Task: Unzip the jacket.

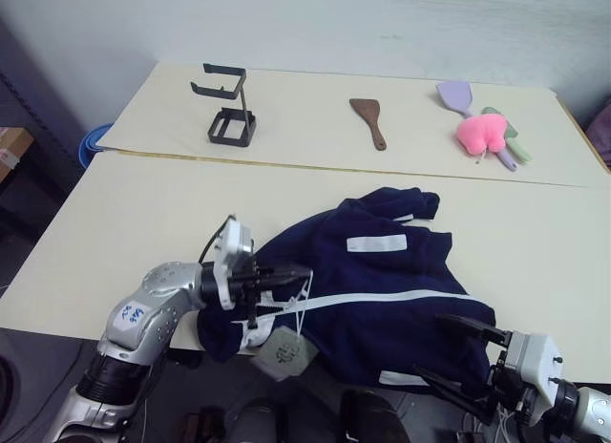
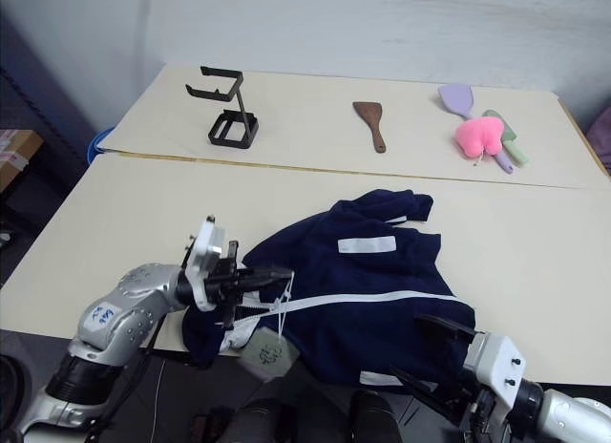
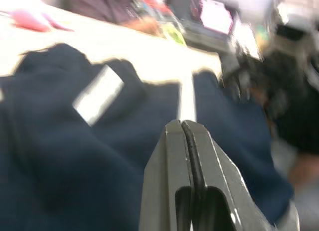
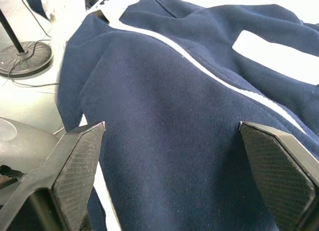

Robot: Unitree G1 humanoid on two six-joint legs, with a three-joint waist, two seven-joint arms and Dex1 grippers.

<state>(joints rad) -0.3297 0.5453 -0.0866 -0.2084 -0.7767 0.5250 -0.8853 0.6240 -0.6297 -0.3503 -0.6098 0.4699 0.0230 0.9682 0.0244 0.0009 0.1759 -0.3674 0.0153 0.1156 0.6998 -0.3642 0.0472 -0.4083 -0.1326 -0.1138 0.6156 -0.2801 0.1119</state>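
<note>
Even, bright light; left wrist view blurred, other views sharp.

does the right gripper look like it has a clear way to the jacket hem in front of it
Probably yes. The right gripper is open, its fingers spread wide at the near edge of the jacket, with nothing between them and the fabric. The left gripper is shut at the collar end, well aside.

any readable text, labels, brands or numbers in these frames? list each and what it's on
Nothing can be read for certain.
Sticker on the left arm: blue handwritten marks, too small to read.
Hang tag at the jacket collar: no legible print.
White patch on the jacket: blank.
Left gripper and right gripper: no markings visible.
</note>
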